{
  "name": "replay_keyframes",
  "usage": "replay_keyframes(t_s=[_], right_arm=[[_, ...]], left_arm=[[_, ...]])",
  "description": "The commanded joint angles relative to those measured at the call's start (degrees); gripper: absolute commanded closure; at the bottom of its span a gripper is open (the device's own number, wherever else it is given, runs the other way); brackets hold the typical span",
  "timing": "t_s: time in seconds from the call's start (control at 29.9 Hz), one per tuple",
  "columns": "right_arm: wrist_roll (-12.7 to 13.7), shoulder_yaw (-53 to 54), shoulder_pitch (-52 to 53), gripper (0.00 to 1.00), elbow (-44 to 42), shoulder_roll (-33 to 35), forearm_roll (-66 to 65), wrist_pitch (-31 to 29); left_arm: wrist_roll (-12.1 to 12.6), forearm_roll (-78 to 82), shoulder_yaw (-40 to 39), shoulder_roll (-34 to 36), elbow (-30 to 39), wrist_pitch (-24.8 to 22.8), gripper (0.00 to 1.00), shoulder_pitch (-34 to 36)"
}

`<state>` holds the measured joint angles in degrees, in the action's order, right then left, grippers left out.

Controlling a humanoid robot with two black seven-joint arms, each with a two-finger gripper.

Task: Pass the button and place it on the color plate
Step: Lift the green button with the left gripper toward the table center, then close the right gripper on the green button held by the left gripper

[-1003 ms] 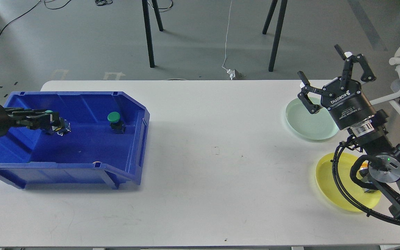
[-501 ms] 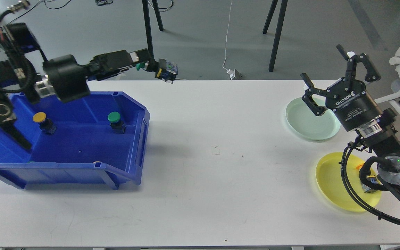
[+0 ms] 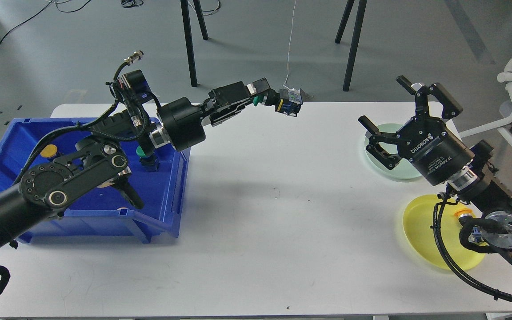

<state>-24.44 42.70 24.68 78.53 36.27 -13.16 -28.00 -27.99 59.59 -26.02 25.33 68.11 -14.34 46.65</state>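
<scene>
While the left gripper (image 3: 282, 101) pinches the blue-and-yellow button (image 3: 288, 102) in midair near 12 o'clock, the right gripper (image 3: 391, 120) waits at 3 o'clock, jaws spread; a misaligned handoff could drop it onto the desk (image 3: 256, 213)

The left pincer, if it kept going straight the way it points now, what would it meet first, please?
Probably the right pincer, open and facing it. The left pincer, holding the blue-and-yellow button, points right over bare table; depth is unclear, so it could pass behind.
</scene>
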Motion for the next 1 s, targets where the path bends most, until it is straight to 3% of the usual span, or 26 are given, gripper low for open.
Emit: replay_keyframes(t_s=[0.0,0.5,0.97], right_arm=[[-0.08,-4.64,3.88,0.05,-1.88,-2.34,-0.11,0.00],[-0.08,-10.89,10.21,0.05,-7.78,-11.75,-0.20,0.00],[-0.17,-12.38,11.00,0.15,-7.69,-12.37,-0.64,0.00]], left_arm=[[-0.01,0.00,0.01,-0.89,-0.17,0.19,0.80,-0.33],[-0.01,0.09,0.71,-2.56,-0.17,0.81,0.79,-0.42],[-0.01,0.09,0.71,-2.65,-0.70,0.90,0.79,-0.33]])
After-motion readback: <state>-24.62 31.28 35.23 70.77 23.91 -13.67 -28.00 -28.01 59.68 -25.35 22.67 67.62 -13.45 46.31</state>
